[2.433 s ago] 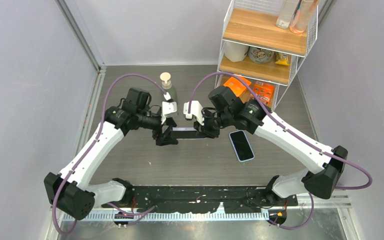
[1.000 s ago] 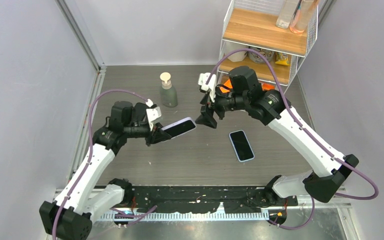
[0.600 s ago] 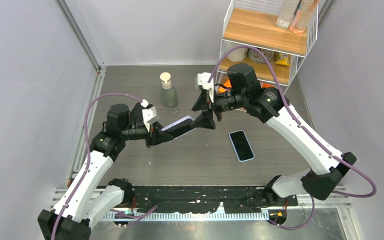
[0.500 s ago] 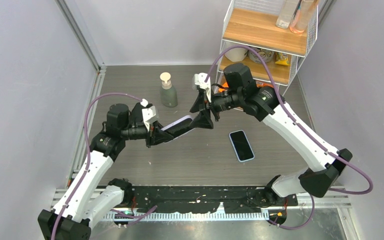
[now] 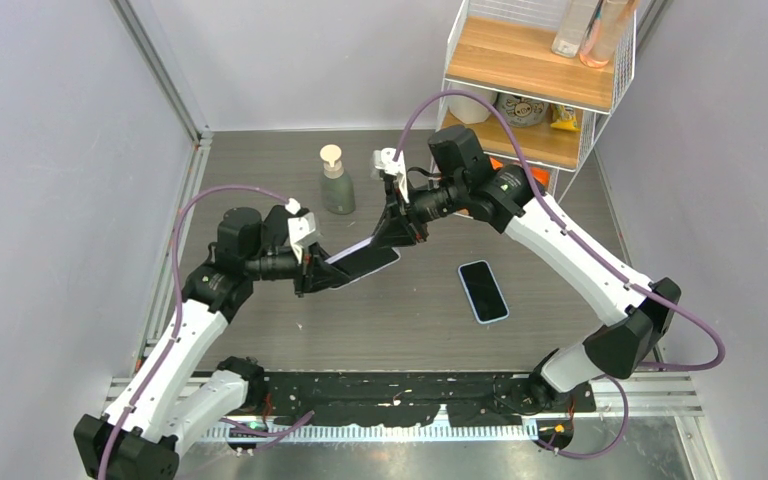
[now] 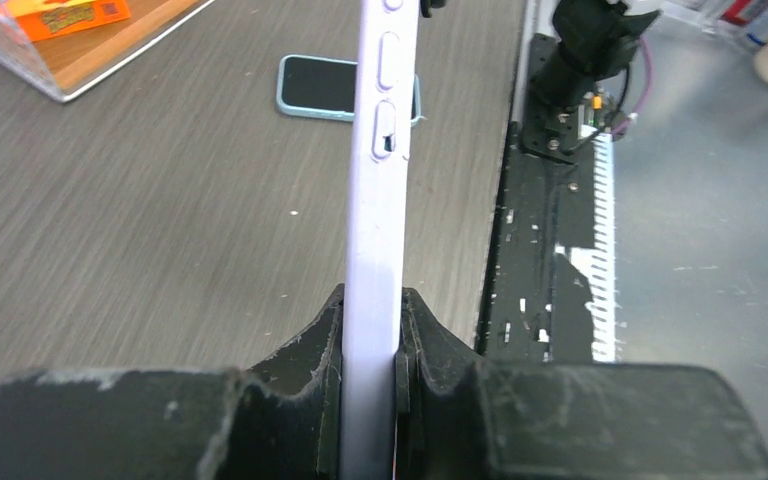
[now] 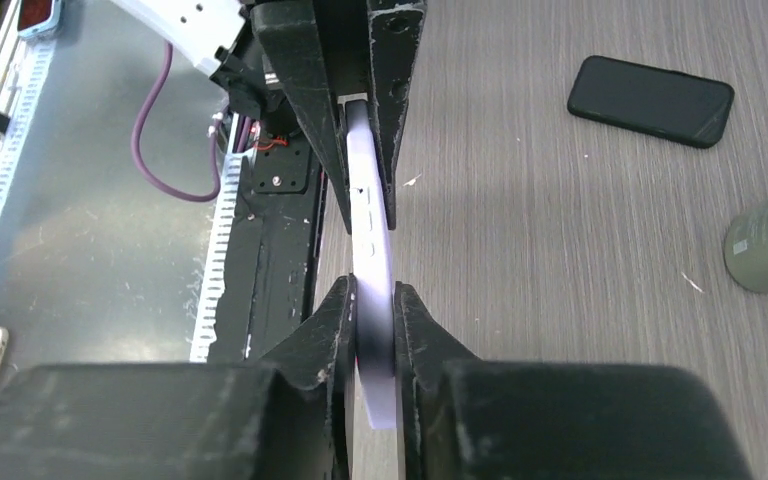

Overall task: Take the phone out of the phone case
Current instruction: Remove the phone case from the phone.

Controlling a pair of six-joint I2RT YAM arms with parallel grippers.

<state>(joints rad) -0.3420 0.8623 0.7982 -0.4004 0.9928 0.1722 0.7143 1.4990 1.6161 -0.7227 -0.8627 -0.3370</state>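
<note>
1. Black mounting rail point(image 5: 410, 395): runs along the near edge of the grey wood-grain table point(image 5: 410, 335) and carries both arm bases.

2. Slim phone in a pale blue case point(image 5: 483, 290): lies flat and screen up, right of the table's middle and toward the near edge. It is well apart from both grippers and judged not part of the present step.

3. Left gripper point(image 5: 312, 275): clamped shut on the near-left end of the lavender phone case point(image 5: 352, 258), one pad on each broad face. Judged to be the anchoring hold.

4. Lavender phone case, as above: held clear of the table over its middle. It is tilted and spans the gap between the two grippers. The overhead view shows a dark phone face point(image 5: 372, 262) framed by the lavender rim, so the phone is judged still seated inside.

5. Right gripper point(image 5: 397, 235): closed on the far-right end of the same case, facing the left gripper. Gripping opposite ends likely lets one arm brace while the other flexes or peels the case. Whether these pads pinch the rim alone or the phone as well cannot be told.

6. Grey-green pump bottle with a cream head point(image 5: 337, 185): stands upright beyond the grippers, toward the far edge, untouched.

7. White wire shelf with wooden boards point(image 5: 530, 90): stands at the far right corner, stocked with small goods.
</note>
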